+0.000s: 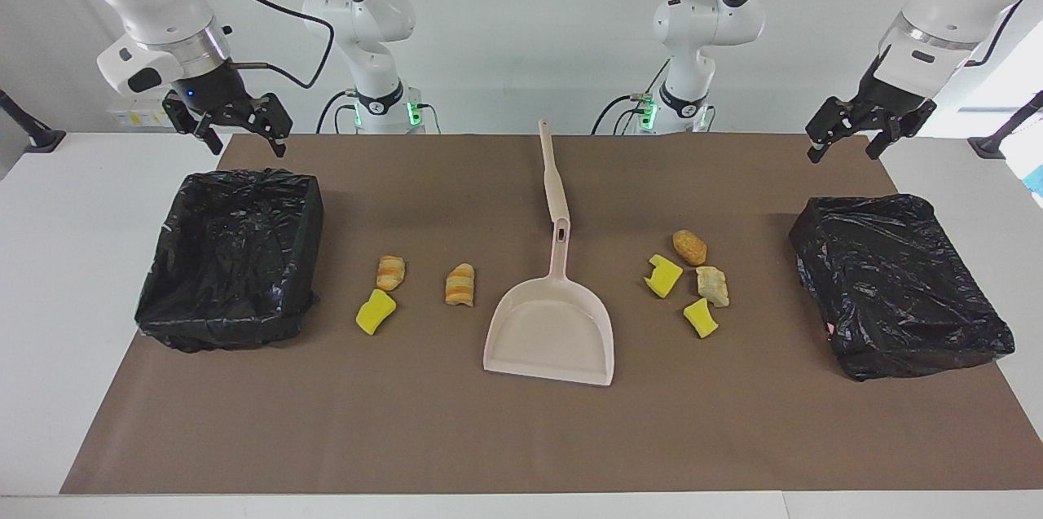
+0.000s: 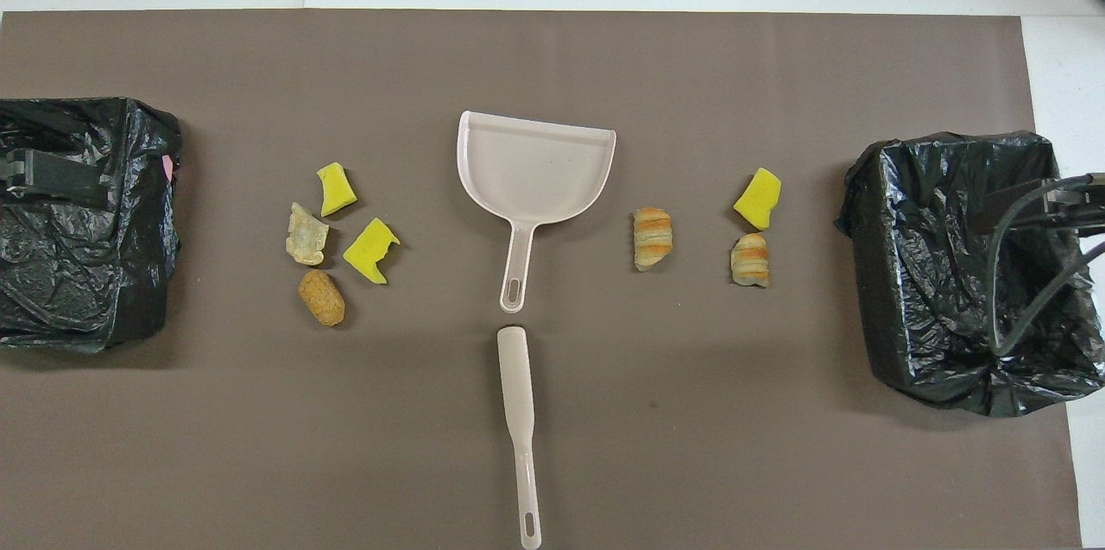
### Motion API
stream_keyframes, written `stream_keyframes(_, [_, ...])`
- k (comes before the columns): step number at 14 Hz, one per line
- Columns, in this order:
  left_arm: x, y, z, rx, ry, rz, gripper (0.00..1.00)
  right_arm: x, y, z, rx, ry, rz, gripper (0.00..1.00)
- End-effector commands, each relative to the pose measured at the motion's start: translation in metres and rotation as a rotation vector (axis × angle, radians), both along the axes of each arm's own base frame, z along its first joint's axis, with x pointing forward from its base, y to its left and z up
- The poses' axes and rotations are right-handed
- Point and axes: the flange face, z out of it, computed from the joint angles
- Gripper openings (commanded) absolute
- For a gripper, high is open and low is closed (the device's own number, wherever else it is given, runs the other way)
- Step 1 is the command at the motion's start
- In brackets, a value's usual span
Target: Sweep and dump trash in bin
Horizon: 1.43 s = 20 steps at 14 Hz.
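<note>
Trash lies in two loose groups on the brown paper mat [image 1: 521, 437], one on each side of the pale pink plastic dustpan [image 1: 550, 332]. Toward the left arm's end we see four scraps close together: a brown oval lump [image 1: 689, 247], a beige crumpled lump [image 1: 713, 286], and two yellow sponge chunks [image 1: 663, 275] [image 1: 701, 318]. Toward the right arm's end lie three more: two orange-and-cream striped bread-like pieces [image 1: 391, 272] [image 1: 460, 285] and a third yellow sponge chunk [image 1: 376, 312].

We see the dustpan flat at the middle of the mat, its handle pointing toward the robots. A pale pink flat brush handle [image 1: 552, 173] lies in line with it, nearer to the robots, its tip just apart from the dustpan's handle.

A bin lined with a black plastic bag [image 1: 232, 258] stands at the right arm's end of the mat, open on top. Another black-bagged bin [image 1: 900, 283] stands at the left arm's end.

Our left gripper [image 1: 847, 146] hangs in the air over the table's edge by its bin, jaws wide and holding nothing. Our right gripper [image 1: 244, 136] hangs likewise above its bin, jaws spread and empty.
</note>
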Motion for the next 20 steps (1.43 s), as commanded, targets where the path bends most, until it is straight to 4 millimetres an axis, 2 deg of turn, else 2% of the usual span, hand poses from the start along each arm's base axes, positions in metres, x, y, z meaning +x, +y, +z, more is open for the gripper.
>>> stream_keyframes(1, [-0.003,0.003,-0.002,-0.005,-0.001,-0.005,1.00,-0.002,0.000,0.003,0.029,-0.005,0.009,1.00])
stream_keyframes(3, [-0.004,0.003,-0.002,-0.003,-0.001,-0.003,1.00,-0.003,0.006,0.003,0.024,-0.008,0.029,1.00])
stream_keyframes(8, [-0.004,-0.001,-0.001,-0.005,-0.003,-0.009,1.00,-0.005,0.005,0.003,0.023,-0.006,0.020,1.00])
stream_keyframes(11, [-0.003,-0.005,-0.002,-0.005,-0.009,-0.012,1.00,-0.007,0.014,0.002,0.027,-0.008,0.043,1.00])
stream_keyframes(13, [-0.006,-0.011,-0.010,-0.007,-0.004,-0.016,1.00,-0.006,0.021,0.002,0.025,-0.020,0.054,1.00])
stream_keyframes(17, [-0.014,-0.061,-0.040,-0.009,0.013,-0.080,1.00,0.007,0.024,-0.011,0.017,0.008,0.066,1.00])
stream_keyframes(19, [-0.038,-0.098,-0.054,-0.006,0.048,-0.065,1.00,0.012,0.037,-0.020,0.010,0.023,0.089,1.00])
stream_keyframes(20, [-0.052,-0.118,-0.062,-0.002,0.065,-0.080,1.00,0.018,0.047,-0.033,0.012,0.041,0.104,1.00])
